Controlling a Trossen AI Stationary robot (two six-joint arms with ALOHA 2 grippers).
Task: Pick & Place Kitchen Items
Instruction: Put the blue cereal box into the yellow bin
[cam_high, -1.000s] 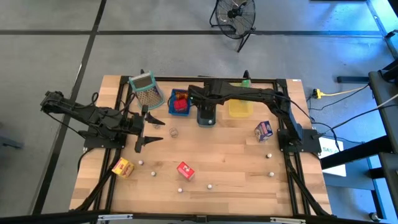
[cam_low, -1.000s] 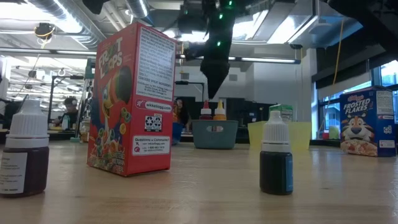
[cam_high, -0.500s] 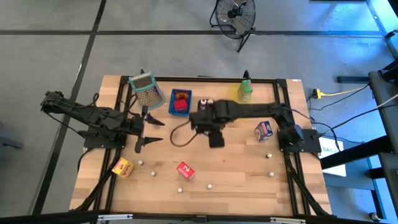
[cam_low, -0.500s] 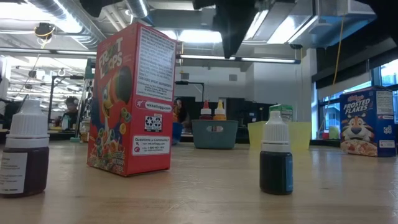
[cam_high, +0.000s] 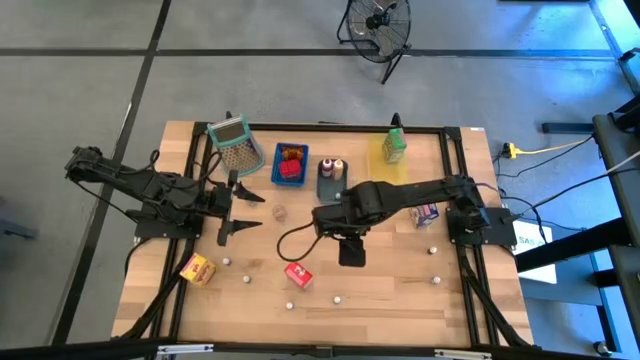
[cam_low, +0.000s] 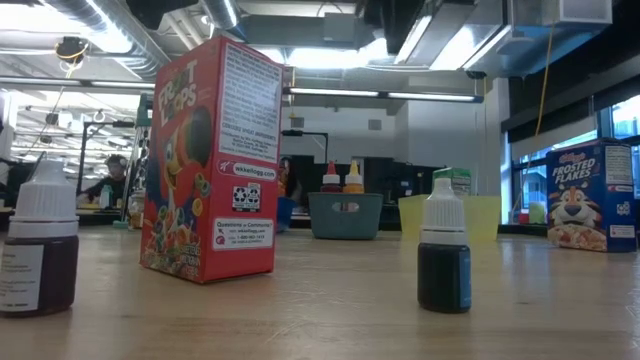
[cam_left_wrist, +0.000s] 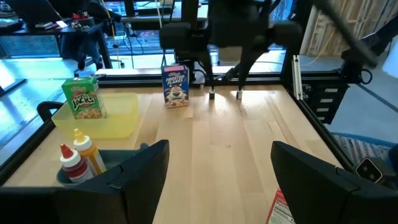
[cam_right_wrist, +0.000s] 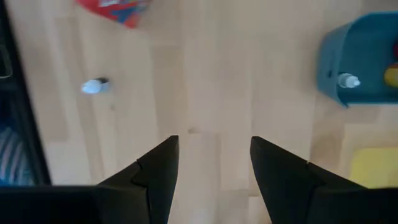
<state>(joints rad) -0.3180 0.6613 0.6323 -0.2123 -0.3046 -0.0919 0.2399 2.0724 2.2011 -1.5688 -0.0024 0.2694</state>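
My right gripper (cam_high: 350, 250) hangs open over bare table near the middle, pointing down (cam_right_wrist: 214, 165), with nothing between its fingers. A red carton (cam_high: 297, 275) stands just to its left toward the near edge (cam_low: 215, 160). A small white-capped bottle (cam_right_wrist: 93, 86) stands close by. A blue-white carton (cam_high: 425, 212) stands by the right arm, and a yellow-orange carton (cam_high: 197, 268) lies at the near left. My left gripper (cam_high: 235, 205) waits open at the left (cam_left_wrist: 217, 168).
At the far edge stand a mesh basket (cam_high: 232, 143), a blue tray (cam_high: 290, 165) with a red piece, a grey tray (cam_high: 330, 172) with three bottles, and a yellow tray (cam_high: 385, 170) with a green carton (cam_high: 393, 148). Several small bottles (cam_high: 245, 280) dot the near half.
My right gripper has swung from the grey tray at the far edge toward the table's near edge, out over bare wood beside the red carton, and has tipped until it points straight down. It has risen out of the low view. Its fingers stay open.
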